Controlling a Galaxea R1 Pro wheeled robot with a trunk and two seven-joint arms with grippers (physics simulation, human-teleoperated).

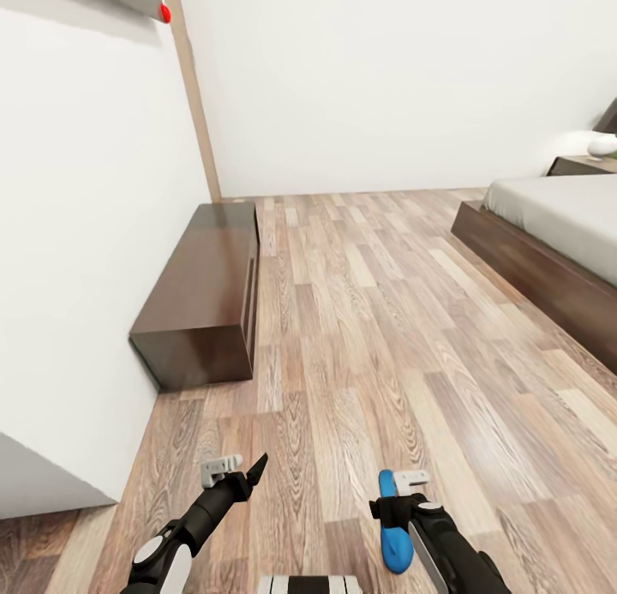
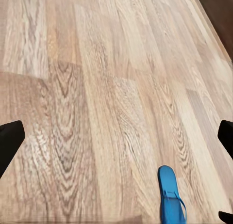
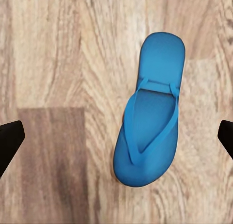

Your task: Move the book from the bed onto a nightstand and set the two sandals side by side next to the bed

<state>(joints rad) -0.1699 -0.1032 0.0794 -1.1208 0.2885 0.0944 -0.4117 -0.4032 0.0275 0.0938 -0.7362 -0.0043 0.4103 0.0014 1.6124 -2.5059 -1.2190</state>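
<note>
Hovering your right gripper (image 3: pixel 116 136), fingers wide apart, over one blue sandal (image 3: pixel 150 110) lying flat on the floor (image 1: pixel 360 320); left gripper (image 1: pixel 233 467) also spread, holding nothing. Bed (image 1: pixel 557 225) standing far right.

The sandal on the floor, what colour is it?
Bright blue sandal, clearest in the right wrist view.

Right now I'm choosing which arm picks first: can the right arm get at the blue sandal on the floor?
Probably yes: the right gripper hangs open directly above the sandal, nothing lying between them.
</note>
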